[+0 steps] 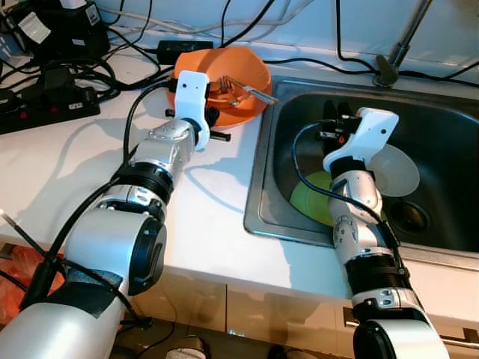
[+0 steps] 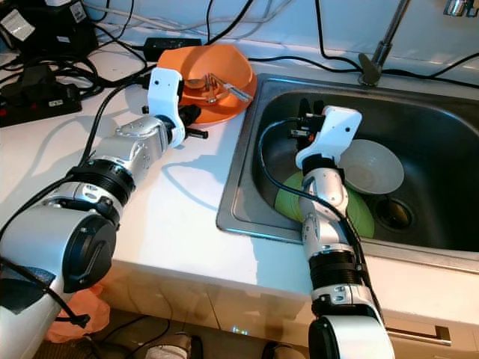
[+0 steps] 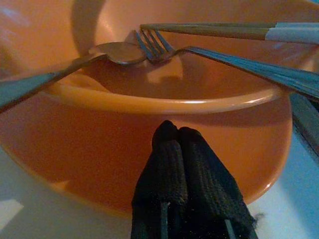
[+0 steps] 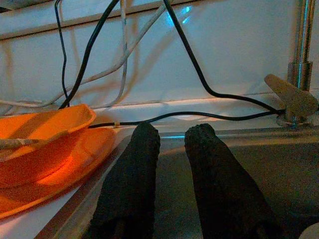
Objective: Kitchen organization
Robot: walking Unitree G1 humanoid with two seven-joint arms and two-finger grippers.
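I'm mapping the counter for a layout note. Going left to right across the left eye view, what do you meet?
Black power strip → left claw at the orange bowl → steel sink's rim → green plate → white bowl → drain.

On my surface point(image 1: 217, 224) stood one orange bowl point(image 1: 251, 75) holding three utensils: one spoon point(image 3: 117, 52), one fork point(image 3: 157, 45) and one pair of chopsticks. One sink point(image 1: 441, 127) held two dishes: one white bowl point(image 2: 370, 166) and one green plate point(image 2: 288, 200). One faucet point(image 1: 400, 48) stood behind it. One power strip point(image 1: 45, 112) lay at my left.
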